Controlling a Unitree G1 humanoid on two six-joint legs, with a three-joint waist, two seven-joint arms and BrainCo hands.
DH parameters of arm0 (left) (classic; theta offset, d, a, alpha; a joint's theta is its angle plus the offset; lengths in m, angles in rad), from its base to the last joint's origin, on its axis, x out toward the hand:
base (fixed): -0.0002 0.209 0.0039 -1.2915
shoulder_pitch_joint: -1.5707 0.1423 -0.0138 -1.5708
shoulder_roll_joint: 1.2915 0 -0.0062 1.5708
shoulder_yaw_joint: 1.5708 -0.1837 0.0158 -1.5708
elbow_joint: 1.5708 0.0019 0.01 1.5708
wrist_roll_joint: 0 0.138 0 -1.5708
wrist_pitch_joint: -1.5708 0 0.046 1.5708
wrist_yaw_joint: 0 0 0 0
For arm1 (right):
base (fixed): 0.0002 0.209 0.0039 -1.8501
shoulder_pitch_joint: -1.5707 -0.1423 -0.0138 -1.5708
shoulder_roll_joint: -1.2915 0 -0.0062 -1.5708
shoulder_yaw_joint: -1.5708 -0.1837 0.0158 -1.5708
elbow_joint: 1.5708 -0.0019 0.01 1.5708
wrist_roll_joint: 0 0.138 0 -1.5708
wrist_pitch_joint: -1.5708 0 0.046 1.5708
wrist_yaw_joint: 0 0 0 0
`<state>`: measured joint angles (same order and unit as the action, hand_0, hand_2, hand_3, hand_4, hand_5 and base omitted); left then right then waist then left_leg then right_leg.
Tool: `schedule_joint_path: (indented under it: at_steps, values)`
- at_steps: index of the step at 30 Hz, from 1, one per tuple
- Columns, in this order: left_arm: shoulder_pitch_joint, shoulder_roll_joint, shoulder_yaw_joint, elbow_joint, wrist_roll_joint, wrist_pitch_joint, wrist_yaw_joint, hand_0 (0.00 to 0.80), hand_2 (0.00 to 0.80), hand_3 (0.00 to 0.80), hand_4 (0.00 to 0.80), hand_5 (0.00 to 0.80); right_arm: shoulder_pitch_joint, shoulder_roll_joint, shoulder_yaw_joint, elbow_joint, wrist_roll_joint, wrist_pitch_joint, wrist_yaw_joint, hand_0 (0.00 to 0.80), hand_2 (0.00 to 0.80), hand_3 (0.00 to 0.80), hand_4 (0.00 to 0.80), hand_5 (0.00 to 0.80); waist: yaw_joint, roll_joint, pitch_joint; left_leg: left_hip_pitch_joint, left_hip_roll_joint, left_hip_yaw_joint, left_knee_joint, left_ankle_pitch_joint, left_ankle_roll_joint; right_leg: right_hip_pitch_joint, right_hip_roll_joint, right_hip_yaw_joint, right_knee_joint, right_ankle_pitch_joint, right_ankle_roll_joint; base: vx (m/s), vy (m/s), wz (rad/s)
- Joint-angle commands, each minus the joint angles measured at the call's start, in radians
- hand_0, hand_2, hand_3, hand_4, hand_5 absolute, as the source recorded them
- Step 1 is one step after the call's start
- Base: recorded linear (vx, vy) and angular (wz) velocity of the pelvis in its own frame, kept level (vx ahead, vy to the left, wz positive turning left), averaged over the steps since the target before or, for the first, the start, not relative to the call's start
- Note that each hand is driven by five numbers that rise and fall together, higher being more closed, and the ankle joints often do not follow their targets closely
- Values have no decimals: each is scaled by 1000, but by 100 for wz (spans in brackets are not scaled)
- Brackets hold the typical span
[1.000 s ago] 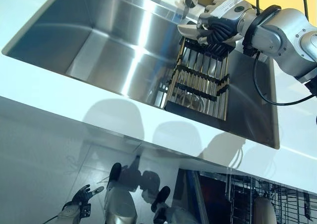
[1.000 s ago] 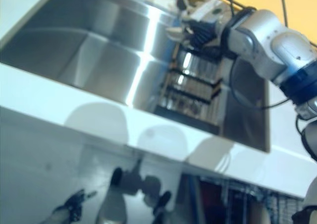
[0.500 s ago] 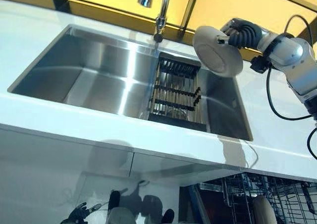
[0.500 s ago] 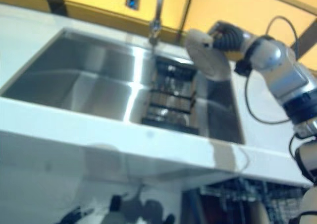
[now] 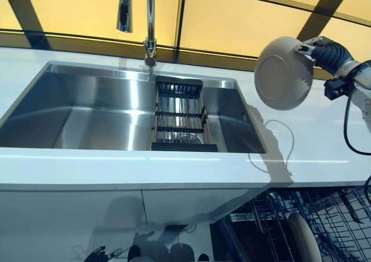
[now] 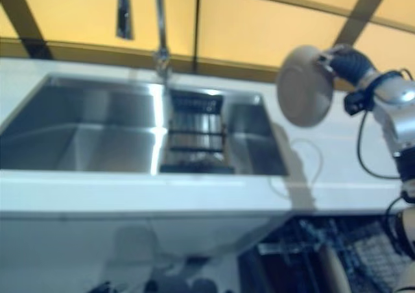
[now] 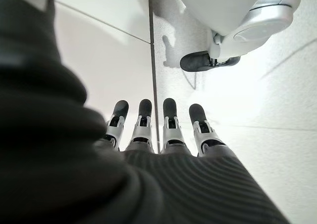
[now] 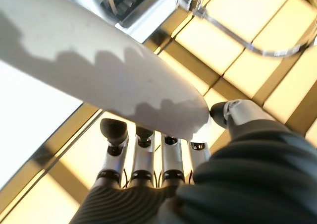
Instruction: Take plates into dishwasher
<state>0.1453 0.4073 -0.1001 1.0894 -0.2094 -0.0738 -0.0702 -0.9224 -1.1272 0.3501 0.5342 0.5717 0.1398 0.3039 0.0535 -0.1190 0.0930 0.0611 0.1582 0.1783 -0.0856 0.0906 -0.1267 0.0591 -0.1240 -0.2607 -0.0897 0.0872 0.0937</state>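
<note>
The plate (image 5: 284, 72), pinched at its rim by the right hand (image 5: 328, 49), hangs on edge above the counter, right of the sink (image 5: 87, 108); the dishwasher rack (image 5: 301, 227) lies lower down, in front of the counter.

The right hand (image 8: 148, 179) pinches the rim of a white plate (image 8: 94, 75) between its thumb and fingers (image 8: 113, 135), near yellow panes (image 8: 247, 16).

White countertop (image 5: 174, 163) runs across frame, stainless steel sink (image 5: 87, 108) set into it. Black wire rack (image 5: 179, 117) sits at sink's right end. Chrome faucet (image 5: 149, 24) rises behind basin. Amber-yellow wall panels (image 5: 232, 18) split by dark frames line back. Pale cabinet front (image 5: 69, 215) below counter; light tiled floor (image 7: 247, 110) underneath.
</note>
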Motion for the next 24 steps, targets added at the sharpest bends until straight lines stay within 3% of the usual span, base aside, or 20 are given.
schedule_joint_path:
  at_steps: [1, 15, 24]
  values:
    - [-49, 27, -27, 64, 18, -20, -13, 0, 0, 0, 0, 0, -62, -92, -72, 41, 41, -40, -4, 800, 800, 800, 800, 800, -2, -23, -3, 64, 7, 24, -2, -99, 31, 26, -54, -29, 2, -17, 94, -2, 0, -14]
    - [-51, 26, -47, 82, 35, -38, -39, 0, 0, 0, 0, 0, 43, -220, -177, 82, 45, -65, -36, 800, 800, 800, 800, 800, -68, -5, 0, 94, 8, 72, -2, -114, 34, 11, -42, 21, 2, -14, 94, -14, -16, -10]
    - [-70, 14, -22, 104, 39, -56, -37, 0, 0, 0, 0, 0, 278, -241, -344, 60, -8, -46, 50, 800, 800, 800, 800, 800, -117, -7, -3, 106, 11, 104, -2, -122, 40, -3, -33, 56, 2, -9, 91, 7, -19, -14]
